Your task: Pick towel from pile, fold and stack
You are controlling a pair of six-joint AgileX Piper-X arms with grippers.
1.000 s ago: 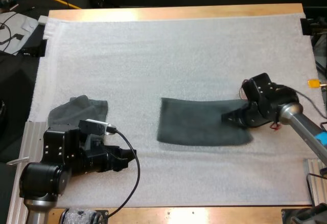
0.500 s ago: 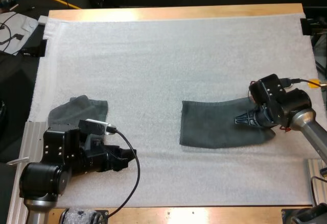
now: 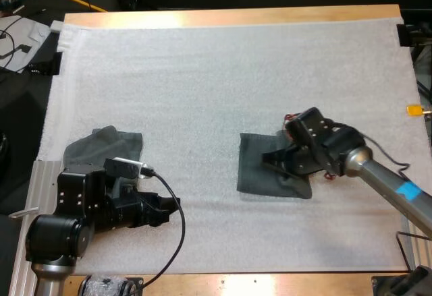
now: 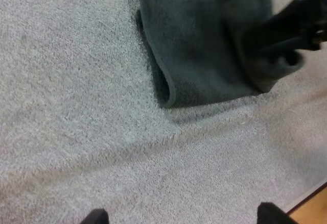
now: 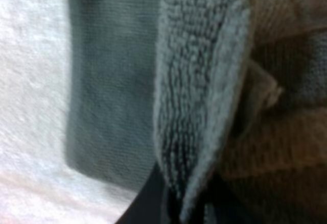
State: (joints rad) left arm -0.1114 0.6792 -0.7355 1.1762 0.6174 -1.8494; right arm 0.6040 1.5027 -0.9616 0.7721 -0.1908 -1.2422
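Left claw: lower left of the high view, resting low over the mat; its fingertips stand apart with nothing between them, so it is open and idle; it faces frame right, toward the towel.

Crumpled towel: just beyond the left arm, at the left edge of the mat; it lies close beside the left claw, well apart from the right claw, and is untouched.

Towel: right of centre in the high view, lying on the mat, partly doubled over; its left edge runs near to far and lies flat.

Right claw: clamped on the towel's right-hand edge, with cloth pressed between the fingers in the right wrist view; the gripped edge is held raised above the lower layer, near the middle of the cloth.

Governing relation: the free left edge lies to frame left of the right claw; the fold line runs near to far, across that direction of travel; the right arm is much the nearer and already has the cloth. Judged step: second fold, about half closed; the gripped edge probably needs laying on the left edge, square to it, or the layers will skew.

Tabletop: wooden strip beyond the far edge of the mat.
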